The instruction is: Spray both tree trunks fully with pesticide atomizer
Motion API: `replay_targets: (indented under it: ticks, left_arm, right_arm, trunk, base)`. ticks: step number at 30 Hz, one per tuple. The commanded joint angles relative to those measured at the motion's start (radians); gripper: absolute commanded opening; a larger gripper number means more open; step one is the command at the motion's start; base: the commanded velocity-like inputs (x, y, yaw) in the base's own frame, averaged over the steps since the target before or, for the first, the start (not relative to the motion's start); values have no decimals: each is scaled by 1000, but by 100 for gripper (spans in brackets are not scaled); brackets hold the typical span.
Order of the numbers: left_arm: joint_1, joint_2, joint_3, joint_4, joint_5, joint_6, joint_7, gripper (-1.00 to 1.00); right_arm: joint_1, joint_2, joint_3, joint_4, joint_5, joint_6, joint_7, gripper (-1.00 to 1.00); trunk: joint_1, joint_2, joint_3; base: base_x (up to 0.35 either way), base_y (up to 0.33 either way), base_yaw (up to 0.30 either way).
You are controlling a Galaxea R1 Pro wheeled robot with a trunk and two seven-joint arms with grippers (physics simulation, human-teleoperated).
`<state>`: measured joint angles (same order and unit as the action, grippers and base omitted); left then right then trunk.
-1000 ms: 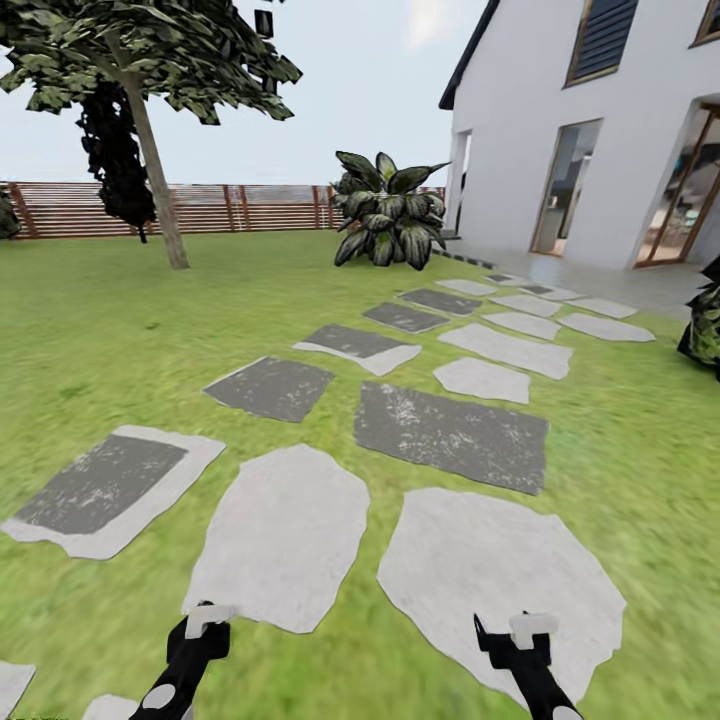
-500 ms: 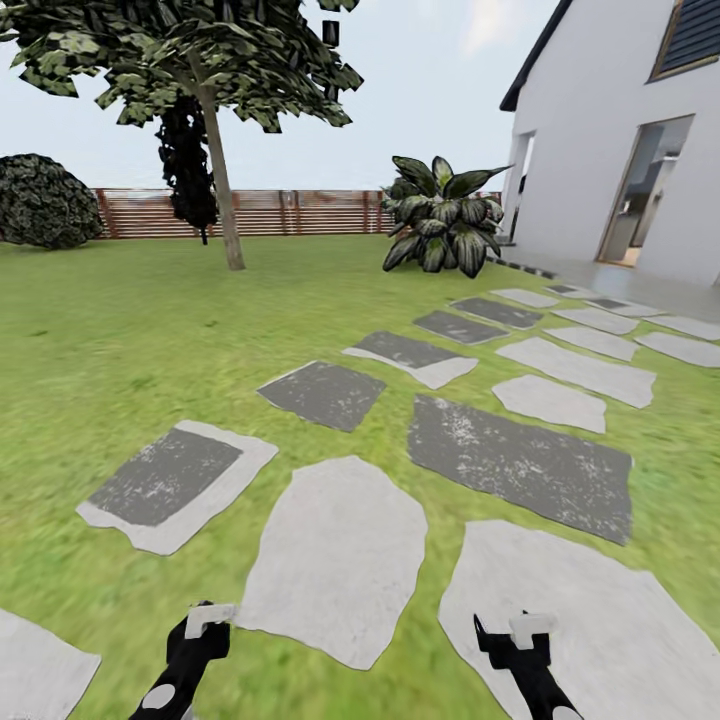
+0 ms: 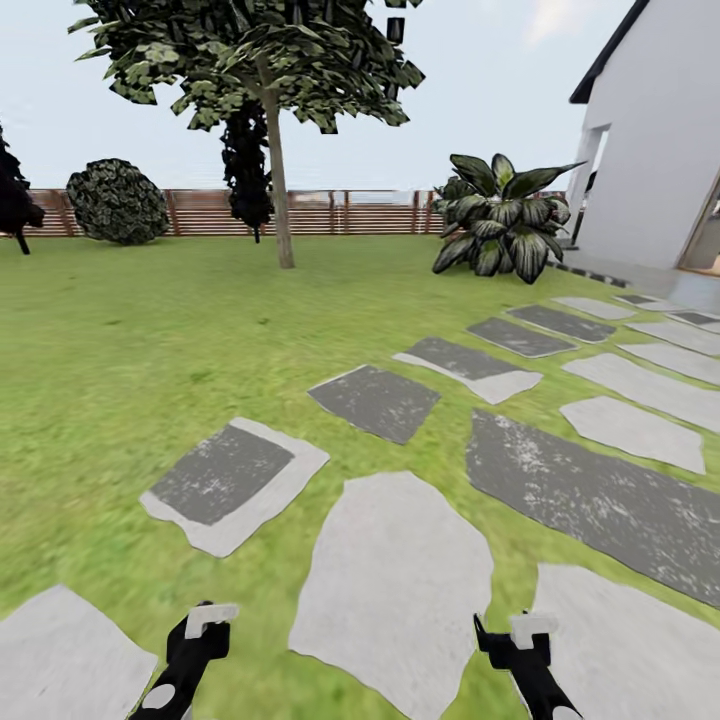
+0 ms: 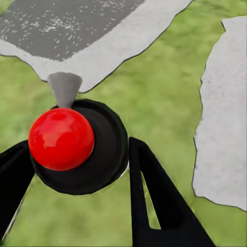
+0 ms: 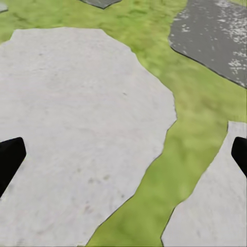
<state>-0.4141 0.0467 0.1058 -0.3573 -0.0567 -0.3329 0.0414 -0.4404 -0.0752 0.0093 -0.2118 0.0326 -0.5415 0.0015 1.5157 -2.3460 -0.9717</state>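
Pesticide atomizer [image 4: 77, 146] clamped in left gripper [image 4: 77, 195], nozzle fwd ready to spray; right gripper [image 5: 123, 154] wide open, empty, arms low for transit over stepping stones [image 3: 395, 590]

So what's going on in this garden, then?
A two-armed robot stands over pale stepping stones set in a lawn. Both arms are held low in front of it. The right gripper is open and holds nothing. Between the left gripper's fingers sits a round black thing with a red ball; I can't tell what it is. A tree stands ahead by the fence.
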Motion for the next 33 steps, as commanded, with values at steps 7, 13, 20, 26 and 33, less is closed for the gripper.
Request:
replay_targets:
  ticks: [7,13,20,26,33]
  left_arm:
    - [0,-1,0,0,0,0,0,-100]
    - [0,-1,0,0,0,0,0,-100]
    - [0,0,0,0,0,1,0,-100]
    - [0,0,0,0,-1,2,0,-100]
    - [0,1,0,0,-1,2,0,-100]
  right_arm:
    - [0,-1,0,-1,0,0,0,100]
    - [0,-2,0,0,0,0,0,100]
    - [0,-2,0,0,0,0,0,100]
    - [0,-1,0,0,0,0,0,100]
    - [0,-2,0,0,0,0,0,100]
  trunk:
    - [0,0,0]
    - [0,0,0]
    - [0,0,-3]
    - [0,0,-11]
    - [0,0,-19]
  base:
    - [250,214,65]
    - [287,172,3]
    - [306,128,21]
    - [319,101,118]
    - [329,90,121]
